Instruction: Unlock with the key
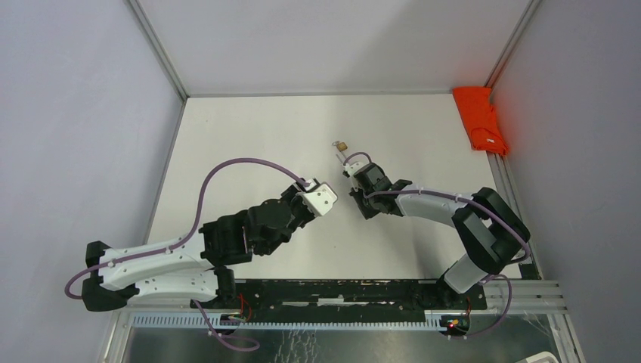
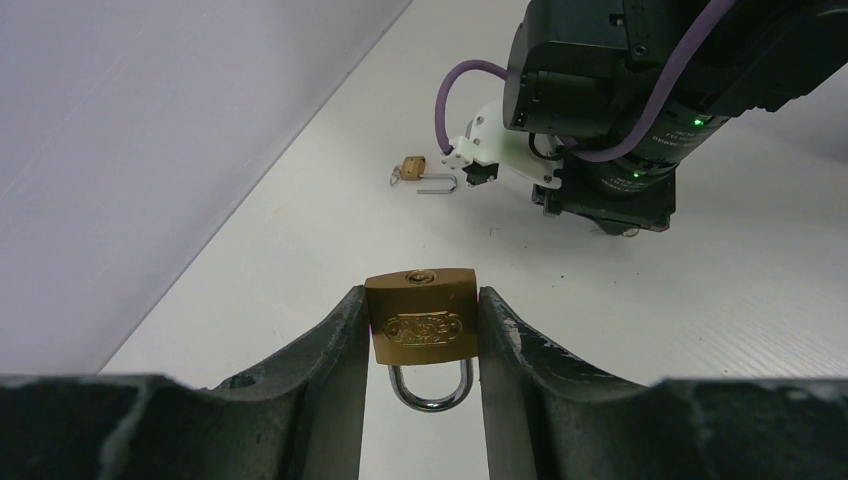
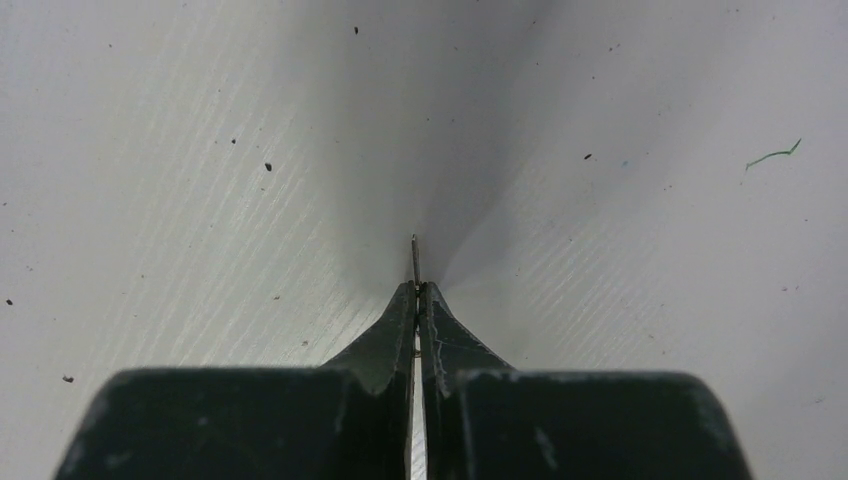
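The left claw (image 2: 421, 296) clamps a brass padlock (image 2: 420, 325) by its 2 sides, shackle toward the wrist. The right claw (image 3: 417, 292) is pinched on a thin key (image 3: 414, 255), blade pointing at the white bench (image 3: 200, 150). A smaller padlock (image 2: 412, 166) lies just beside the right arm, shackle open.

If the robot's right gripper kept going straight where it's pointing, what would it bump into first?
Probably the white table. The right gripper points down at it, and the thin silver metal key pinched in it would likely touch first.
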{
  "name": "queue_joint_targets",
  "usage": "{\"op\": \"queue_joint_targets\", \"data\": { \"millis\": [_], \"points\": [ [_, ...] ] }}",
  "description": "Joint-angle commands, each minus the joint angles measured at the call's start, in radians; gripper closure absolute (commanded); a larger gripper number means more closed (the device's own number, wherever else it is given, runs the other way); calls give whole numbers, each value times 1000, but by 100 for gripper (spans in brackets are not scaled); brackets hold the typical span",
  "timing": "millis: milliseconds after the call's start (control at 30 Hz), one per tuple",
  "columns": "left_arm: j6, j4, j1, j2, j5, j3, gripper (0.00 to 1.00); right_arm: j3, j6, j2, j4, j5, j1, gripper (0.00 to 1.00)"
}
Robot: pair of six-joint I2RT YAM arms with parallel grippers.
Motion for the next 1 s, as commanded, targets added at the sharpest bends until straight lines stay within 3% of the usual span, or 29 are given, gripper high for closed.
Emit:
{"op": "queue_joint_targets", "data": {
  "millis": [0,200,367,633,800,967],
  "points": [
    [-36,67,-6,-29,-6,0,98,-13,0,56,-75,14,7,96],
    [-32,73,-6,-29,-3,-5,98,5,-3,68,-92,23,8,100],
    [-27,83,-7,-30,16,-2,98,76,-37,-43,-136,-10,8,100],
    [28,-13,-6,-14,133,36,98,256,-80,-340,-239,-401,-7,100],
    [82,-110,-5,-47,288,75,98,264,8,-457,-201,-670,-28,100],
    [135,-175,-5,-99,388,99,98,269,45,-522,-213,-810,-29,100]
  ]
}}
